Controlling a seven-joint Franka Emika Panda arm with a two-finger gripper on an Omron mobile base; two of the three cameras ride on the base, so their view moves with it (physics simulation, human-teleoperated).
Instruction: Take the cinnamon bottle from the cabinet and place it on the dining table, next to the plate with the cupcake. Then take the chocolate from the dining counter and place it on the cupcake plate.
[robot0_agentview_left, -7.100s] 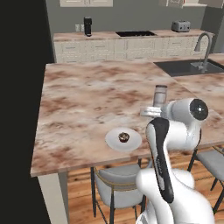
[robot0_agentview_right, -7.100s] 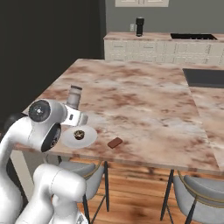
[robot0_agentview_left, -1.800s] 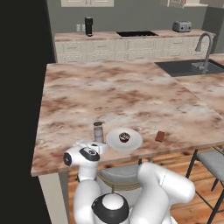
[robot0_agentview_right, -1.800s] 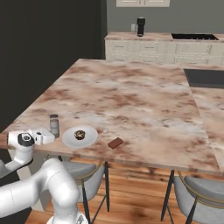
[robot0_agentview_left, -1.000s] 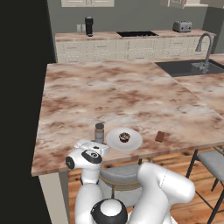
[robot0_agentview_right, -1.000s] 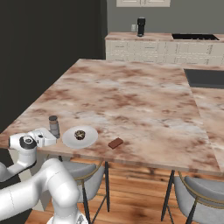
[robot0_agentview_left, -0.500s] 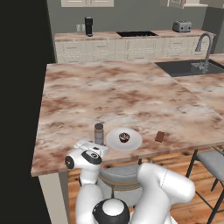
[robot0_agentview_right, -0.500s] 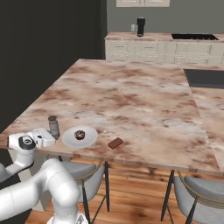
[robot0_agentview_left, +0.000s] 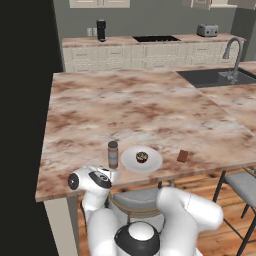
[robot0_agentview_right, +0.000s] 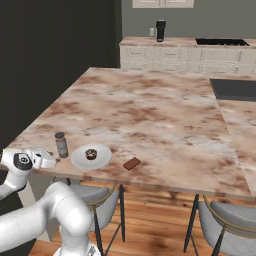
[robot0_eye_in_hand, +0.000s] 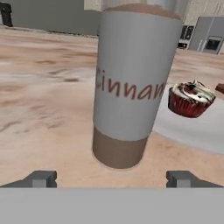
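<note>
Here, near to far:
Gripper (robot0_eye_in_hand: 112, 178): fingers spread wide, nothing between them, low at the table's near edge.
Cinnamon bottle (robot0_agentview_left: 113, 154): upright on the dining table (robot0_agentview_left: 130, 107), just ahead of the fingertips, beside the plate (robot0_agentview_left: 150, 163).
Cupcake (robot0_agentview_left: 142, 157): on the plate.
Chocolate (robot0_agentview_left: 182, 156): flat on the marble, apart from the plate.

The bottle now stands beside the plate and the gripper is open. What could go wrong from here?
1. The open gripper sits close to the upright cinnamon bottle; a careless retreat might tip it onto the plate.
2. The chocolate lies near the table edge; a clumsy grasp might push it off.
</note>
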